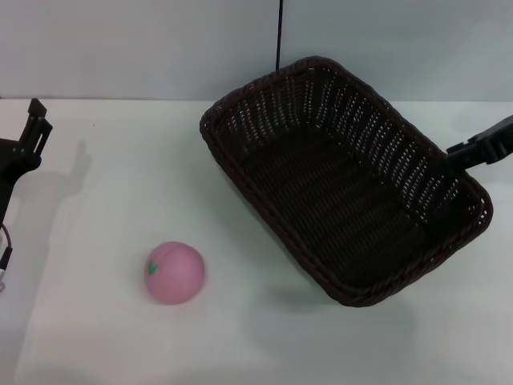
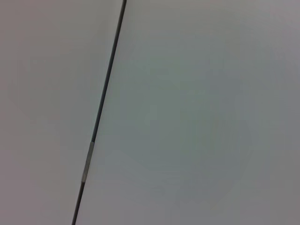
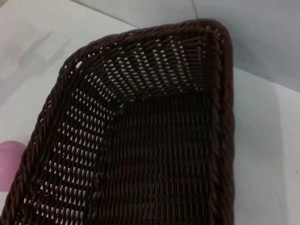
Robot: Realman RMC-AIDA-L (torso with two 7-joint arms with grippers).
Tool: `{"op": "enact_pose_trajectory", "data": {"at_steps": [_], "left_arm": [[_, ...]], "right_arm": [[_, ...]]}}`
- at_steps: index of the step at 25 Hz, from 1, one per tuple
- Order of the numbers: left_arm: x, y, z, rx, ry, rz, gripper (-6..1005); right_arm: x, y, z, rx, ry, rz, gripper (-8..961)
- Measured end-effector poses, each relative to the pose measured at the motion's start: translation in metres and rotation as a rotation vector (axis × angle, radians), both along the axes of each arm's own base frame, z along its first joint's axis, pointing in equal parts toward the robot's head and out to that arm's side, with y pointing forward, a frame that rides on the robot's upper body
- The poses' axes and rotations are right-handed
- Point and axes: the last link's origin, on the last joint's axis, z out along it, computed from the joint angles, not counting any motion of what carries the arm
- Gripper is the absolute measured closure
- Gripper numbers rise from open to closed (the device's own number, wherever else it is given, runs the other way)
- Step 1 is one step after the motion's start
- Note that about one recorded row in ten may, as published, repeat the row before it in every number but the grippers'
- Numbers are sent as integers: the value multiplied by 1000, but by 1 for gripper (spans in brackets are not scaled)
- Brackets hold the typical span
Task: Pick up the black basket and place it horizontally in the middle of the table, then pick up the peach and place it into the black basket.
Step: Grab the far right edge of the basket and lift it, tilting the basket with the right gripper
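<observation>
The black basket [image 1: 345, 180] is a large dark woven basket that sits diagonally right of the table's middle, its opening facing up. It rests on the white table [image 1: 104, 200], with a shadow under its near end. My right gripper [image 1: 469, 154] is at the basket's right rim but does not grip it yet. The right wrist view looks into the basket [image 3: 154, 140]. The pink peach [image 1: 174, 273] with a green leaf mark lies on the table at the front left, apart from the basket. A sliver of the peach shows in the right wrist view [image 3: 9, 164]. My left gripper [image 1: 34, 128] is parked at the table's left edge.
A thin black cable [image 1: 279, 36] hangs against the grey wall behind the basket. The left wrist view shows only a plain wall with a dark line [image 2: 105, 93]. Bare tabletop lies between the peach and the basket.
</observation>
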Motion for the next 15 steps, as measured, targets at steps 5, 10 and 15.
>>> {"op": "enact_pose_trajectory", "data": {"at_steps": [5,10,15], "left_arm": [[0,1,0,-2,0,0,246],[0,1,0,-3,0,2,249],[0,1,0,-4,0,3,251]], "right_arm": [[-1,1,-13,-4,6,15,365],[0,2,-24,-18,14,18,473],[1,3,-24,-5,15,19,635]]}}
